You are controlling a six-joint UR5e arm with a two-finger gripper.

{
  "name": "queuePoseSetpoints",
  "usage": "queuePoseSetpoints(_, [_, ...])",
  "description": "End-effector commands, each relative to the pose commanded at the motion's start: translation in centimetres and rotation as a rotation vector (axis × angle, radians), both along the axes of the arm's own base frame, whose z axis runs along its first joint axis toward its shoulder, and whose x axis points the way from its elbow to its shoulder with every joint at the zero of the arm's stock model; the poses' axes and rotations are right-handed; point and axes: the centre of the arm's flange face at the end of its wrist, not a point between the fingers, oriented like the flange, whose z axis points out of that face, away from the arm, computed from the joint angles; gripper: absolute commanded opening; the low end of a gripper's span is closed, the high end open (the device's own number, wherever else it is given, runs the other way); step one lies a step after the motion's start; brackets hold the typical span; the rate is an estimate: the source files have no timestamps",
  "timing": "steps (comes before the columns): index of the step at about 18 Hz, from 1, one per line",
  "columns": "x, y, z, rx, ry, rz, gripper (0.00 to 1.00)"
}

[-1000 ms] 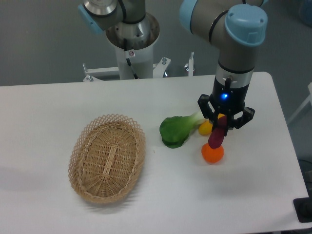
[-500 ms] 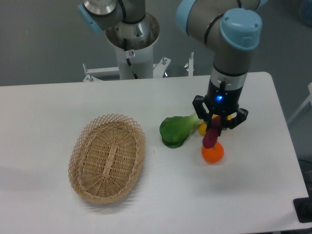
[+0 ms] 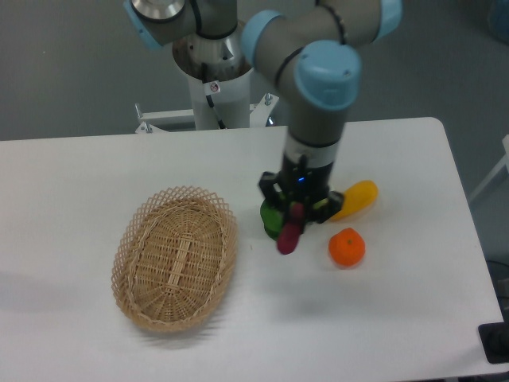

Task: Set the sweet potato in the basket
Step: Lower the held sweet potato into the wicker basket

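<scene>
While no writing is legible, end effector [image 3: 295, 212] grips sweet potato [image 3: 289, 236].

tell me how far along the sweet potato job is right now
Done: the sweet potato is off the table, clamped in the gripper and hanging below it. In hand: the carry, with the tuber now in front of the green vegetable, between the orange and the basket. Left: reaching the basket, which holds nothing yet, and letting go.
</scene>
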Motion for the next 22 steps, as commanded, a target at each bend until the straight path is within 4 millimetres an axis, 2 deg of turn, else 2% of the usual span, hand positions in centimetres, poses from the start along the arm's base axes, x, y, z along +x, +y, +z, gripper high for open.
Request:
queuePoseSetpoints(1, [1.2,0.8,-0.3,0.018,-0.003,0.034,0.26])
queuePoseSetpoints(3, [3.8,2.6,-2.3,0.01,-0.008,0.044,0.26])
queuePoseSetpoints(6, [9.0,5.6,-6.7,-0.089,0.024,-0.032,0.26])
queuePoseSetpoints(8, [11.3,7.1,-9.3,-0.137,0.044,-0.075,0.26])
queuePoseSetpoints(11, [12.3,8.0,-11.0,-0.144,0.046,-0.099,0.27])
queuePoseSetpoints(17, [14.0,6.8,-14.2,-0.217,0.042,-0.182,0.26])
queuePoseSetpoints(20, [14.8,7.0,-14.7,-0.229,0.045,-0.196,0.27])
queuePoseSetpoints(21, [14.8,7.0,-14.7,-0.229,0.045,-0.196,0.3])
queuePoseSetpoints(22, [14.8,7.0,-14.7,-0.229,0.045,-0.196,0.39])
